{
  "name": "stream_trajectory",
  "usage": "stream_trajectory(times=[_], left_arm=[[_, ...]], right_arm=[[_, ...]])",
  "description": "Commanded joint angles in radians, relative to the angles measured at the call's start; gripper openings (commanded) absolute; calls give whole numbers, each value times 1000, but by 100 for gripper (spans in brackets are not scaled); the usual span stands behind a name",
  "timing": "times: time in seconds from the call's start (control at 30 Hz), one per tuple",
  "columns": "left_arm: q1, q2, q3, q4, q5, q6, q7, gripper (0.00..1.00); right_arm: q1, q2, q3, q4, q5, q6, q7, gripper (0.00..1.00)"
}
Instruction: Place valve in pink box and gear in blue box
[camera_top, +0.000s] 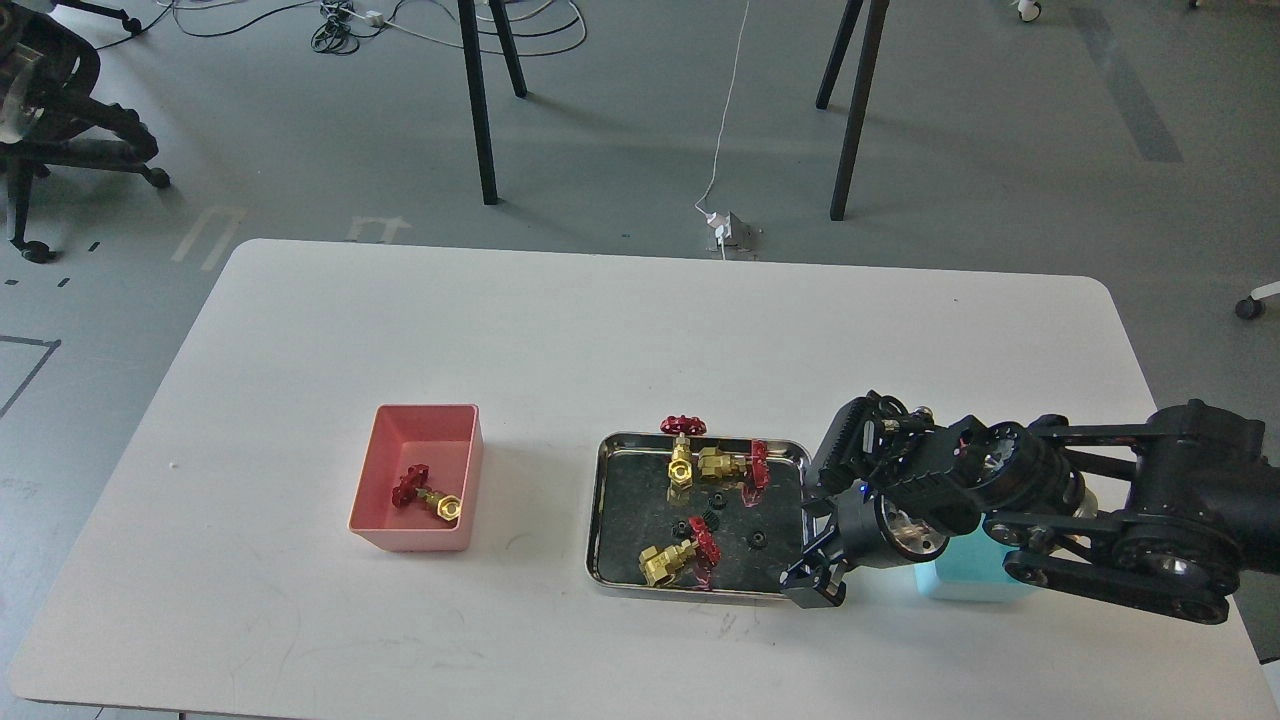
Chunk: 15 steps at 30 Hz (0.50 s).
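Gears (757, 540) of small size and black colour are seen lying flat on the floor of the steel tray (602, 500), four in all, among three brass valves (668, 562) with red handwheels; a fourth valve (428, 494) is already lying in the pink box (425, 428), well apart to the left. A gear is judged to be light, stiff and hard, thin enough that it may slide on the shiny tray floor, so it is best pinched across its toothed rim from straight above. A valve is judged heavier and rigid, and is better taken across the brass body between the hex ends than by the spoked wheel. The right gripper (815, 580) is held low at the tray's near right corner, just beside the rim; its fingers are seen dark and end-on, so how far they are parted cannot be told, and nothing can be made out between them. The nearest gear lies a little to the left of and beyond the gripper, inside the tray. The blue box (965, 575) is largely hidden under the right arm. The left gripper is not seen.
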Motion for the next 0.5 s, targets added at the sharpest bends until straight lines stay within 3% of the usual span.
stream_trajectory(times=[0.0,0.47], left_arm=[[-9,1,-1,10,1,0,0,99],[-12,14,-5,10,-1,0,-2,99]], right_arm=[[-12,48,2,-42,-13,0,-2,81],[-39,201,7,-202,-17,0,-6,76]])
